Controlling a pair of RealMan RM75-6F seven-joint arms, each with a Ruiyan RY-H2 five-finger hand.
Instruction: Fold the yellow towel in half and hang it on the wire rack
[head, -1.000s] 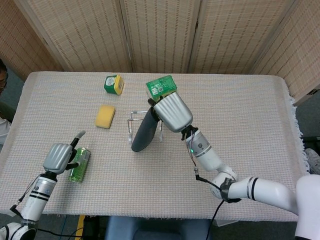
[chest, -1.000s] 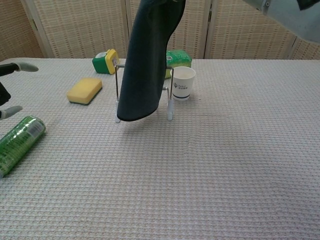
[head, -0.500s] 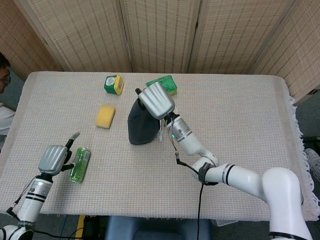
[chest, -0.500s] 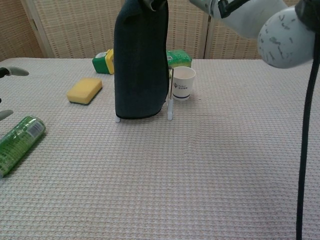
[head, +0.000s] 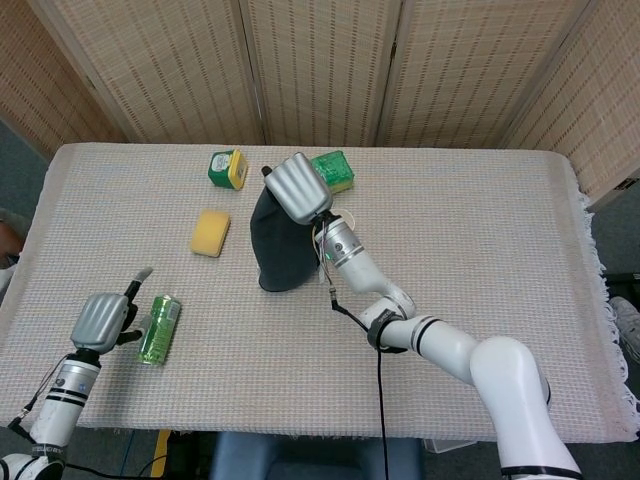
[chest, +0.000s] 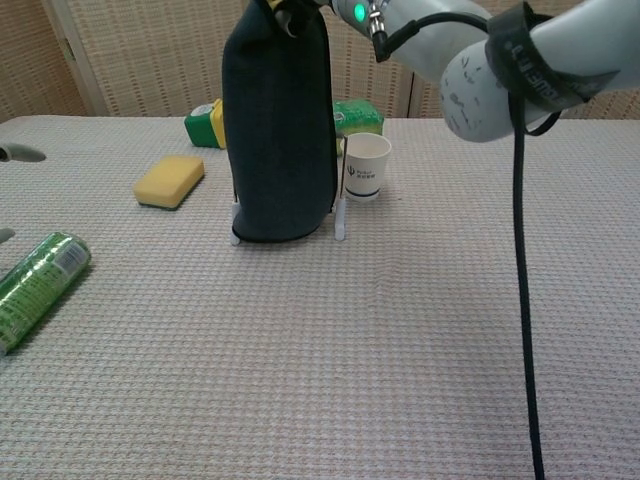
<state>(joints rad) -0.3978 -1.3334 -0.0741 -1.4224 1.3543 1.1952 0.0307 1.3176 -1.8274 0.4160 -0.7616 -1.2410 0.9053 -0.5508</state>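
A dark towel (head: 280, 245) with a strip of yellow at its top hangs straight down over the wire rack (chest: 340, 215). It covers nearly all of the rack, so only the rack's feet and right post show in the chest view. My right hand (head: 298, 188) grips the towel (chest: 280, 130) at its top edge, above the rack. In the chest view the right hand (chest: 300, 8) is cut off by the top of the frame. My left hand (head: 100, 318) sits low at the front left beside a green can (head: 158, 328), holding nothing, fingers apart.
A yellow sponge (head: 210, 232) lies left of the rack. A green and yellow container (head: 227, 168) and a green box (head: 335, 170) stand behind it. A white paper cup (chest: 366, 166) stands just right of the rack. The green can (chest: 40, 285) lies on its side.
My right hand swung the towel left and back, so it now hangs flat over the rack instead of slanting in front of it. My left hand drew back from the can.
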